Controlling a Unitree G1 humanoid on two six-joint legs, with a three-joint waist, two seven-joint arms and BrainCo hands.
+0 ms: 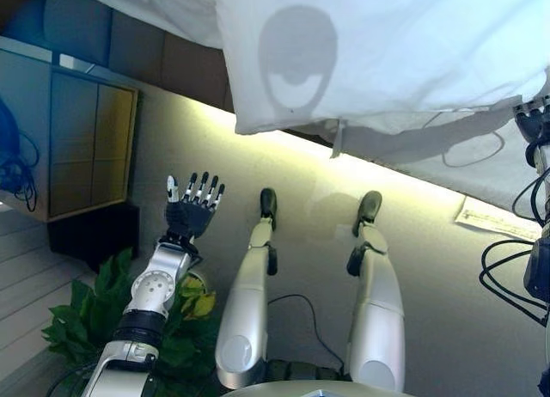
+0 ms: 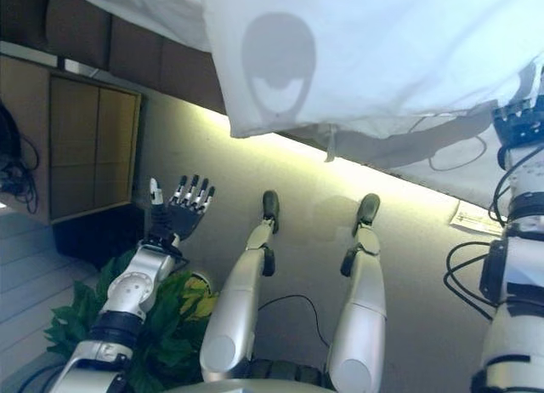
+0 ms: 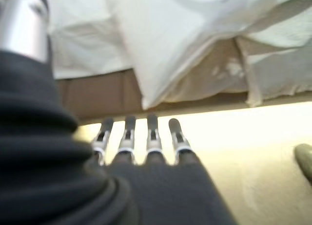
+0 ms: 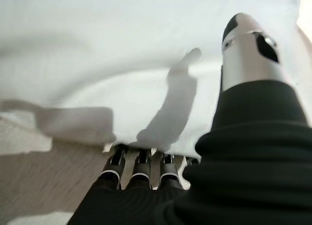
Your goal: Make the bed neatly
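Note:
A white duvet [image 1: 387, 45] hangs over the near side of the bed, one corner [image 1: 249, 122] dangling past the brown bed base [image 1: 172, 58]. A second white layer [image 1: 481, 169] hangs lower to the right. My left hand [image 1: 193, 208] is open and empty, held over the floor below and left of that corner, apart from the cloth; its wrist view shows its straight fingers [image 3: 151, 137] before the duvet [image 3: 175, 40]. My right hand [image 2: 518, 125] is at the duvet's hanging edge on the far right. In its wrist view the hand [image 4: 246, 54] reaches in at the cloth's edge [image 4: 122, 49].
A wooden cabinet [image 1: 86, 148] stands at the left. A green leafy plant [image 1: 94, 320] sits under my left arm. A sheet of paper [image 1: 498, 218] lies on the floor at the right, below the bed's edge.

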